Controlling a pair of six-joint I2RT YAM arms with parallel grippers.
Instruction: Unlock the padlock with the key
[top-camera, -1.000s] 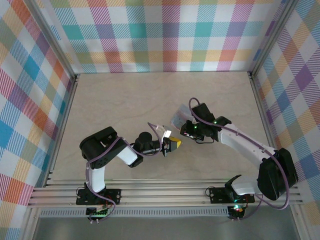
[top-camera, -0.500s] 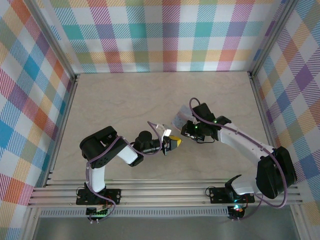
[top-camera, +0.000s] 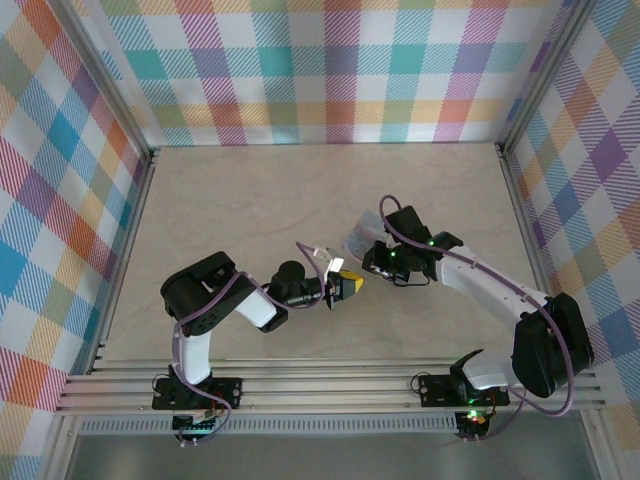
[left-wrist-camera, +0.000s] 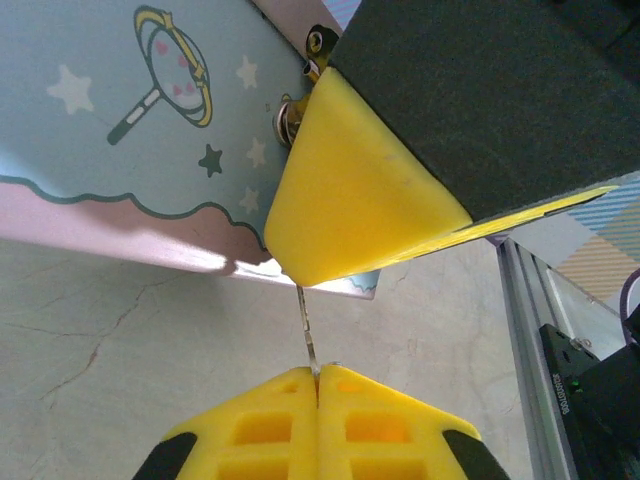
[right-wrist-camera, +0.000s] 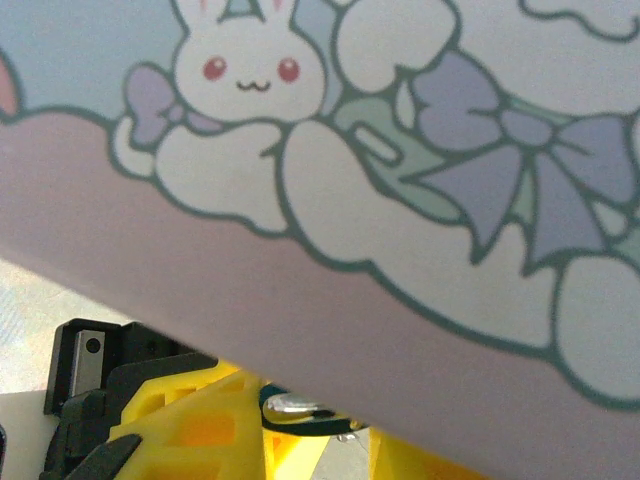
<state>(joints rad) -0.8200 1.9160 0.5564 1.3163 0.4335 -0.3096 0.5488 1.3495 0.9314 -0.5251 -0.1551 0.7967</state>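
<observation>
My left gripper (left-wrist-camera: 318, 372) is shut on the key (left-wrist-camera: 307, 325), a thin pale metal strip pointing up at the underside of the right gripper's yellow pad (left-wrist-camera: 350, 200). In the right wrist view the padlock (right-wrist-camera: 300, 410), dark teal with a silver shackle, sits pinched between the yellow fingers of my right gripper (right-wrist-camera: 310, 440), tight under the tin box. From the left wrist view the padlock is mostly hidden behind that pad. Seen from above, the left gripper (top-camera: 350, 284) and right gripper (top-camera: 372, 262) nearly touch at mid-table.
The pale blue cartoon-printed tin box (top-camera: 360, 232) stands tilted just behind both grippers, its side (left-wrist-camera: 120, 100) close above the key. An aluminium rail (left-wrist-camera: 525, 330) runs along the right. Plaid walls enclose the beige table (top-camera: 250, 200).
The left gripper with the key has stayed put. The right arm and the box have stayed put.
</observation>
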